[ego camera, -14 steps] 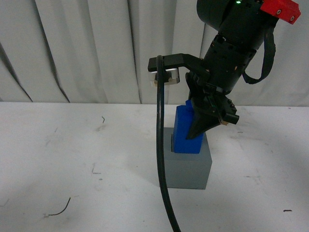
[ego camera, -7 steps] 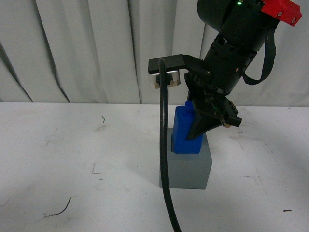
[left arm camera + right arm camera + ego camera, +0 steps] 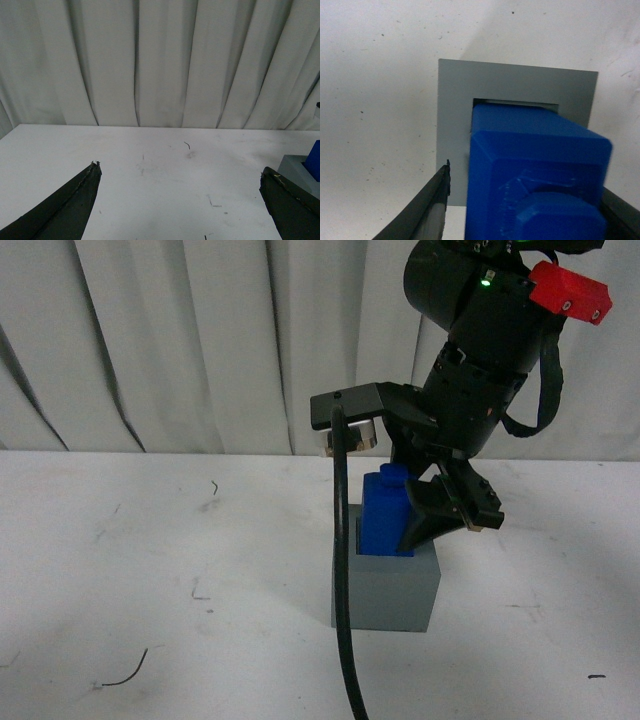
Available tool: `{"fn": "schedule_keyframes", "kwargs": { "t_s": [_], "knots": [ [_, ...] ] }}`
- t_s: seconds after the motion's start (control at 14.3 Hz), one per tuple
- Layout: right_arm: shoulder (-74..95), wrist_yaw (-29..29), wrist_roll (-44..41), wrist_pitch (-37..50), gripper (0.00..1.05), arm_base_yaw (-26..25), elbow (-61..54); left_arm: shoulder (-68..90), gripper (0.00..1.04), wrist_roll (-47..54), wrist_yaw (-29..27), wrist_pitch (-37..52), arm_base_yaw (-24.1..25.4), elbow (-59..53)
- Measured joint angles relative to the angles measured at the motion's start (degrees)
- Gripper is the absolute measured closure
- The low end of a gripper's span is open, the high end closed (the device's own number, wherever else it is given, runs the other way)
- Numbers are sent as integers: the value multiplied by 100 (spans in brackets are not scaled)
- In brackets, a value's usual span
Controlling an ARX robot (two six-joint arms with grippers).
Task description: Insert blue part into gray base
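Left end effector is seen over the table, fingers spread wide, nothing held. Black cable is hung in front of gray base. Blue part is stood near upright in the base's square recess, most of its height above the rim; a thin gap is seen along one recess wall in the right wrist view. Right end effector is set narrowly open astride the part, one finger clearly off its side; the other's contact cannot be told. Seating is judged partly done. The part should be pushed straight down on the knob, sides kept parallel to the recess, base not dragged. Curtain hangs behind
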Motion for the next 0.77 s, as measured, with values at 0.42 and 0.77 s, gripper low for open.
{"fn": "schedule_keyframes", "kwargs": {
  "t_s": [0.42, 0.77],
  "knots": [
    [-944, -570, 125, 761, 6, -140, -765, 0, 7, 0, 0, 0, 0, 0],
    [-2485, -1235, 686, 3788, 6, -1025, -2828, 0, 7, 0, 0, 0, 0, 0]
  ]
}}
